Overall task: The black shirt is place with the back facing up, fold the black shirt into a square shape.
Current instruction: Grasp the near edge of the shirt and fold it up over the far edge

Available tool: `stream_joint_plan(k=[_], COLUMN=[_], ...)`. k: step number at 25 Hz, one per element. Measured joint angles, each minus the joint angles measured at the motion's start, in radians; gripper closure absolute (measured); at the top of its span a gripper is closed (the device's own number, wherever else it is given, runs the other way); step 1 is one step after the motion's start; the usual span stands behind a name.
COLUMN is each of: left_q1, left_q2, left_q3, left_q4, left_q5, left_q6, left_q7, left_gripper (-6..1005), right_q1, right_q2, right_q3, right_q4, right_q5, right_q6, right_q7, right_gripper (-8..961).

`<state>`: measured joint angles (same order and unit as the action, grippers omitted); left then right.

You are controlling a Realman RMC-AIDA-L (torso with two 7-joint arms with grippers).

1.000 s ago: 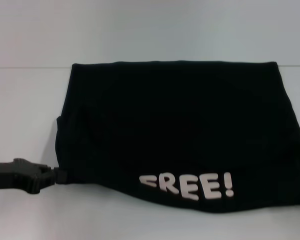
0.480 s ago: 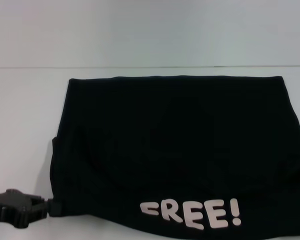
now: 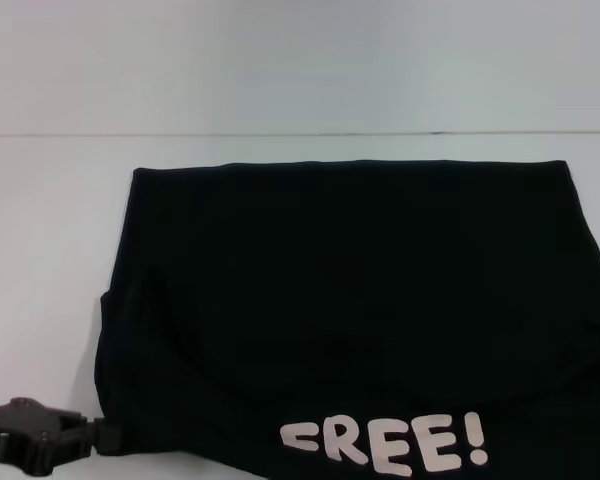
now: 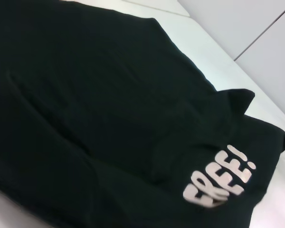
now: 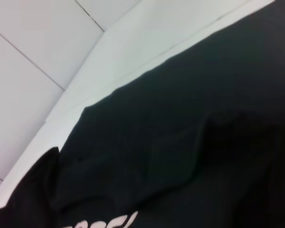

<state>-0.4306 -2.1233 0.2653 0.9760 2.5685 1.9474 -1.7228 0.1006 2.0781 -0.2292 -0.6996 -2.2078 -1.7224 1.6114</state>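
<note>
While clamped: left end effector [image 3: 92, 437], black shirt [image 3: 350, 310] corner.

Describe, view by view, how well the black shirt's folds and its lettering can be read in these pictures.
Head view: the black shirt reads as flat, near-featureless black with faint creases; the lettering is crisp but its first letter is partly lost in a fold; the left hand sits at its corner. Left wrist view: lettering soft, skewed. Right wrist view: folds dim, lettering barely in frame.

The left gripper [image 3: 98, 437] is matte black, blocky, with angular finger links.
</note>
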Motion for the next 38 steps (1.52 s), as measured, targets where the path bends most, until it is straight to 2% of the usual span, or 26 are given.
stream_joint_plan(k=[4,8,12,17,20,24,29,31,38], left_q1=[-0.042,-0.119,-0.204,-0.313,-0.378,-0.44,-0.483,-0.494,-0.513], left_q2=[0.013,0.043,0.079,0.108,0.121,0.117,0.108,0.099,0.071], left_q3=[0.0,0.0,0.0,0.005,0.012,0.025,0.073,0.107,0.225], left_q4=[-0.04,-0.12,-0.204,-0.271,-0.316,-0.369,-0.457,-0.479,-0.488], left_q5=[-0.005,-0.014,-0.033,-0.052,-0.063,-0.064,-0.08,-0.085,-0.097], left_q6=[-0.046,-0.18,-0.288,-0.47,-0.604,-0.828,-1.088,-1.192,-1.391], left_q7=[-0.014,-0.057,-0.08,-0.142,-0.171,-0.203,-0.201,-0.199,-0.197], left_gripper=[968,967,967,966,966,965,964,964,963], right_q1=[0.046,0.126,0.23,0.375,0.459,0.546,0.625,0.636,0.7], right_q2=[-0.009,-0.028,-0.063,-0.112,-0.123,-0.132,-0.142,-0.142,-0.134], right_q3=[0.027,0.042,0.039,0.007,-0.034,-0.11,-0.191,-0.193,-0.198], right_q4=[0.001,0.011,0.041,0.107,0.132,0.163,0.213,0.223,0.249], right_q5=[0.002,0.0,-0.001,-0.022,-0.042,-0.052,-0.052,-0.052,-0.045], right_q6=[0.0,0.034,0.128,0.285,0.403,0.568,0.763,0.787,0.917], right_q7=[0.008,0.012,0.047,0.119,0.171,0.242,0.303,0.304,0.29], right_gripper=[911,911,910,911,913,914,914,913,913])
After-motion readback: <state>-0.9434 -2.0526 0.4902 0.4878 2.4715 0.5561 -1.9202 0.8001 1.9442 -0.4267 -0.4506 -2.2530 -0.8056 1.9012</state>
